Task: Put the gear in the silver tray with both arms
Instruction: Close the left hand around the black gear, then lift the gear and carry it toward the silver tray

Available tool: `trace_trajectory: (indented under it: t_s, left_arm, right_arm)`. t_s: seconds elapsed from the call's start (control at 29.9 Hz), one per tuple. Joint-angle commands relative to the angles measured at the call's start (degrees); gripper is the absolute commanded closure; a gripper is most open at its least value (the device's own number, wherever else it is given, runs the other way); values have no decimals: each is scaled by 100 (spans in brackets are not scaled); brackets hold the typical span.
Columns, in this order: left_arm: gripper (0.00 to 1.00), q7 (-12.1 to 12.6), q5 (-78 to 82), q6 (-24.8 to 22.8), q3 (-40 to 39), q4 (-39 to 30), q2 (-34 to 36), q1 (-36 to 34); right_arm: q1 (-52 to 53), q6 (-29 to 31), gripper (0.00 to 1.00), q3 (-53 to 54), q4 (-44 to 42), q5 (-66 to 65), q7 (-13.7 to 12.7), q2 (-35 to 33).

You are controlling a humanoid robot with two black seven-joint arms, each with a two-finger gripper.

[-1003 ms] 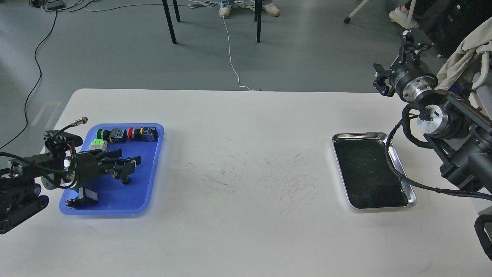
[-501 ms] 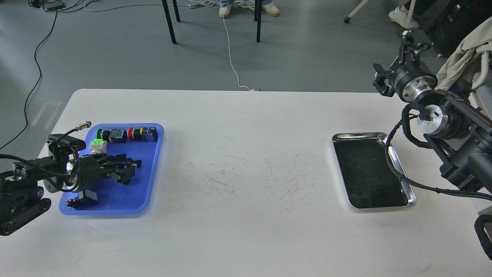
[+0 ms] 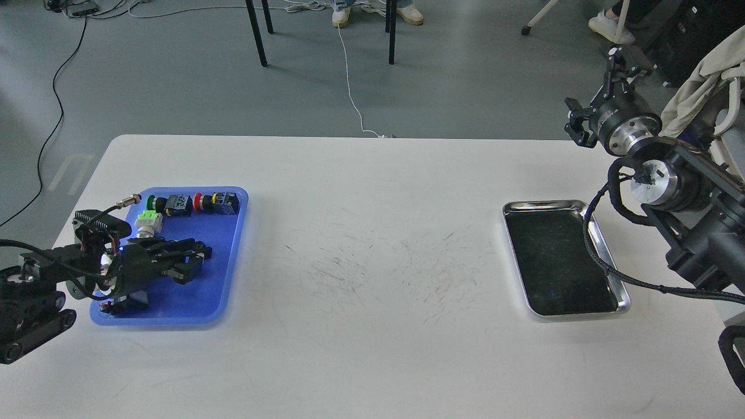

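The step in hand appears to be the pick-up: the left gripper [image 3: 189, 262] sits low over the blue tray [image 3: 224, 279], among the small parts stored there, while the silver tray [image 3: 515, 206] lies empty on the right side of the white table [image 3: 372, 349], well apart from the blue tray. The gear itself cannot be identified with certainty; a small dark part lies at the left fingertips, but it is too small and dark to name. The left fingers look close together around that dark part, yet whether they are clamped on it, merely touching it, or slightly apart cannot be determined. A row of coloured button parts [image 3: 192, 203] stands along the far edge of the blue tray, clear of the fingers. The right gripper [image 3: 599, 90] is raised beyond the far right corner of the table, with its 3 fingers spread apart and holding nothing. The next move likely calls for a confirmed hold on the part, a clean lift clear of the blue tray rim, and travel across the table toward the right arm or the silver tray.
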Motion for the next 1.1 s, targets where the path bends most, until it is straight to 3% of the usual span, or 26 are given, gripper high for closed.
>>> trace_trajectory:
  t_s: [0.0,0.3,0.77,1.07]
  left_arm:
    - [75,-2,2,0,1,6,1,1]
    - [88,-2,-7,-18,-8,-11,10,19]
    - [91,-2,-200,-211,-104,-257,519,-148]
    - [91,-2,-894,-615,-131,-1109,1021,-1131]
  right_arm:
    - [0,-12,1,0,5,6,-1,-8]
    - [0,-21,1,-9,5,-2,-1,1]
    - [-35,-12,1,-26,5,-11,-1,-8]
    - [-35,-12,1,-44,5,-11,-1,-8]
